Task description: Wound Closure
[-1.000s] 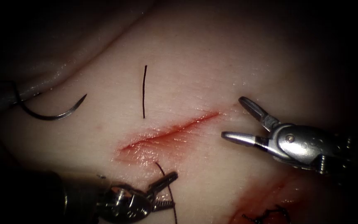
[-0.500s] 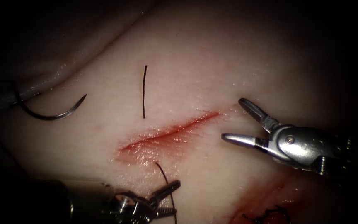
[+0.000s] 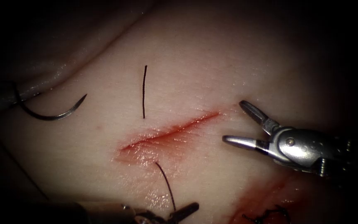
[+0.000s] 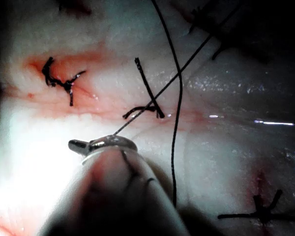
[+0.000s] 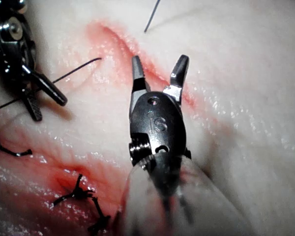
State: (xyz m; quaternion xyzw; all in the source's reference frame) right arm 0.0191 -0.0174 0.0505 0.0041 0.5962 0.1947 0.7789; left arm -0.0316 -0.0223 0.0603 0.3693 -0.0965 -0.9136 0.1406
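The thread left the tissue just below the cut and ran down to the left gripper. Its jaws stood parted with the thread lying between them, not visibly clamped. Any pull here was best kept gentle and in line with the thread, so the cut's edge would not tear.

The needle lay free on the tissue, well to the left of the cut, held by neither tool. The right gripper hovered wide and empty just beside the cut's right end, its shaft coming in low from the right.
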